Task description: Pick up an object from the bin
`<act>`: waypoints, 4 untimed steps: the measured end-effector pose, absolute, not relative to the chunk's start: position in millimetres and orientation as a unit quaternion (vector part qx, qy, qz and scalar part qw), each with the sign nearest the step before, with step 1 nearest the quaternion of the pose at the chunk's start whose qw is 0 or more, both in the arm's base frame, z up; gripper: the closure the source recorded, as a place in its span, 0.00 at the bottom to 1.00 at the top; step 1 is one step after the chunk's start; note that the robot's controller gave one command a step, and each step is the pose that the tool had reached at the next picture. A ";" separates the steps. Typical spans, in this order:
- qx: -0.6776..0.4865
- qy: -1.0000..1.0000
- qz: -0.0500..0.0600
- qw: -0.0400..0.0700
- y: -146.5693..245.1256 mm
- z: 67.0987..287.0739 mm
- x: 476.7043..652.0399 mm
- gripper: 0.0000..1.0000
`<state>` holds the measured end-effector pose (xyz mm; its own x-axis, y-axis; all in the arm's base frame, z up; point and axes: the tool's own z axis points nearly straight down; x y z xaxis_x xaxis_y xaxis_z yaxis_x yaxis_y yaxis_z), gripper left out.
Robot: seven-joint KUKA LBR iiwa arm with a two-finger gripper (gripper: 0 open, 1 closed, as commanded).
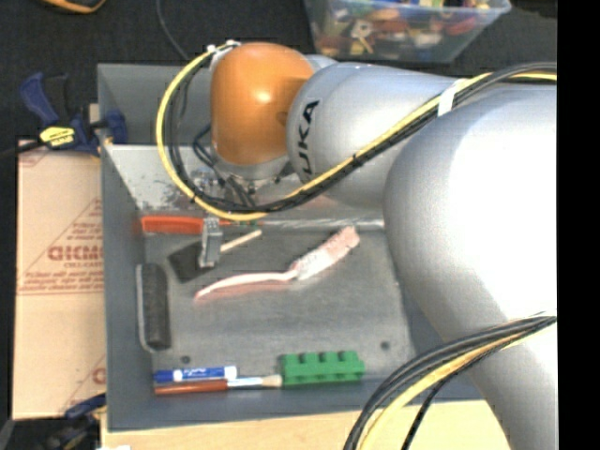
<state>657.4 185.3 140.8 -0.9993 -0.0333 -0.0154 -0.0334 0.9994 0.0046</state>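
Carefully, going from the left: a long dark grey bar (153,306) lies along the wall of the bin (281,331) at 9 o'clock. At 10 o'clock an orange-handled tool (172,223) lies across, with a small black piece (184,262) just below it. The gripper (211,247) hangs at about 10 o'clock too, just beside the black piece on its right and at the left end of a thin pale stick (242,238). I judge that one of these near things is the candidate, most likely the black piece or the stick. To do this step well, I would first centre the gripper over one thing alone. Then I would turn the wrist so that it closes across the narrow side, and come down straight, because a slanted descent could push one thing onto its neighbour. The pink toothbrush (277,275) in the middle, the blue marker and red-brown brush (197,377) at 7 o'clock and the green brick (322,367) at 6 o'clock lie well apart and should not disturb. Whether the gripper is spread or pressed together I cannot tell, since the orange cover (253,101) and the cables hide its upper part. The arm (450,204) covers the bin from 1 to 4 o'clock, so what lies there is hidden. What the black piece really is I cannot make out.
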 end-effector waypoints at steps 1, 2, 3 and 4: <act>-0.021 1.000 0.001 0.002 144.9 100.8 656.1 0.00; -0.004 1.000 0.004 0.011 160.9 72.3 653.6 0.00; 0.011 1.000 0.003 0.008 182.2 71.5 653.2 1.00; 0.011 1.000 0.003 0.008 182.2 71.5 653.2 1.00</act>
